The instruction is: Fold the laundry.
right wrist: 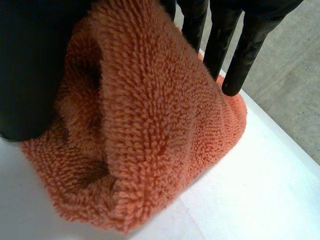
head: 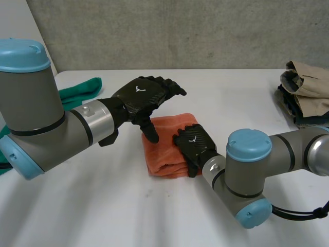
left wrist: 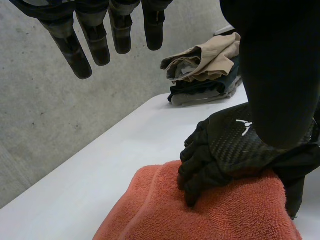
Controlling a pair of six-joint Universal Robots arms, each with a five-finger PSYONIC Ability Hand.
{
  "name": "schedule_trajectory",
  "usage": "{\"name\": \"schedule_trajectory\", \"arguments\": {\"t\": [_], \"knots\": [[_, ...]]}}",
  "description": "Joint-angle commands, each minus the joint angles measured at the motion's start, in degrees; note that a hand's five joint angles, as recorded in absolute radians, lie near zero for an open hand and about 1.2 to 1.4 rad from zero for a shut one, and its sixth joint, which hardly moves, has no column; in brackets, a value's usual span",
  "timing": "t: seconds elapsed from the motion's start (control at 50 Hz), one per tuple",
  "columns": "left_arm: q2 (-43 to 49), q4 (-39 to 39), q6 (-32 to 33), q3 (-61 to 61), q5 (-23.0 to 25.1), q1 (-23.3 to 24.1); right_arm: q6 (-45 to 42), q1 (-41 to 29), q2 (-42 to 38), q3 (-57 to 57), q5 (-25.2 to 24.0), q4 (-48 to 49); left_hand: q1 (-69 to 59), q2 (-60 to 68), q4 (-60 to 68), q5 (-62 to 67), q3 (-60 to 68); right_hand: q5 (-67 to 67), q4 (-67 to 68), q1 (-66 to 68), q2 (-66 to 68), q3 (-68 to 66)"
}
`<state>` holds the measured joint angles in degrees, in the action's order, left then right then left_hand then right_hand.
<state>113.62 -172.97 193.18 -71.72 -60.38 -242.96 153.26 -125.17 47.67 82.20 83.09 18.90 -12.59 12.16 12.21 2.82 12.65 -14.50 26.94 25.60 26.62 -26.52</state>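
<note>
An orange towel [head: 165, 146] lies folded into a thick pad in the middle of the white table [head: 103, 206]. My right hand [head: 194, 146] rests on the towel's right side, fingers nearly straight and pressing into the pile. In the right wrist view the fingers [right wrist: 220, 45] reach over the towel [right wrist: 150, 140] and the thumb stands beside its fold. My left hand [head: 145, 95] hovers above the towel's far left corner, fingers straight and spread, holding nothing. From the left wrist, its fingers [left wrist: 95, 40] hang above the towel [left wrist: 215, 215] and the right hand [left wrist: 235, 145].
A green cloth [head: 77, 90] lies at the table's far left, partly behind my left arm. A stack of folded clothes [head: 306, 92], beige on top, stands at the far right edge, also as the stack [left wrist: 205, 75]. A concrete wall runs behind the table.
</note>
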Motion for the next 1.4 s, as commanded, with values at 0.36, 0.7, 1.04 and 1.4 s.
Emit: {"name": "schedule_trajectory", "arguments": {"t": [0.36,0.7,1.04,1.4], "knots": [[-0.2,0.0,0.0,0.1,0.0,-0.2,0.7,0.4,-2.5,-6.3,0.0,0.1,-0.8,1.3,1.2,0.6,0.8,-55.5,53.0,54.4,53.4,-53.5],[-1.7,0.0,-0.1,-1.0,0.0,-2.0,0.3,6.2,-1.4,-9.8,-4.0,-1.8,-0.8,1.3,1.2,0.6,0.8,-23.3,20.8,22.2,21.2,-21.3],[-1.6,0.0,-0.1,-1.6,0.1,-2.1,0.1,8.0,-1.7,-6.2,-4.4,-1.9,-0.7,1.1,1.0,0.4,0.6,-3.8,1.3,2.7,1.6,-1.7],[-1.3,0.0,-0.1,-1.7,0.1,-2.2,0.1,7.5,-4.0,-7.4,-4.3,-1.1,-0.7,1.1,1.0,0.4,0.6,-6.4,4.0,5.3,4.3,-4.4]]}}
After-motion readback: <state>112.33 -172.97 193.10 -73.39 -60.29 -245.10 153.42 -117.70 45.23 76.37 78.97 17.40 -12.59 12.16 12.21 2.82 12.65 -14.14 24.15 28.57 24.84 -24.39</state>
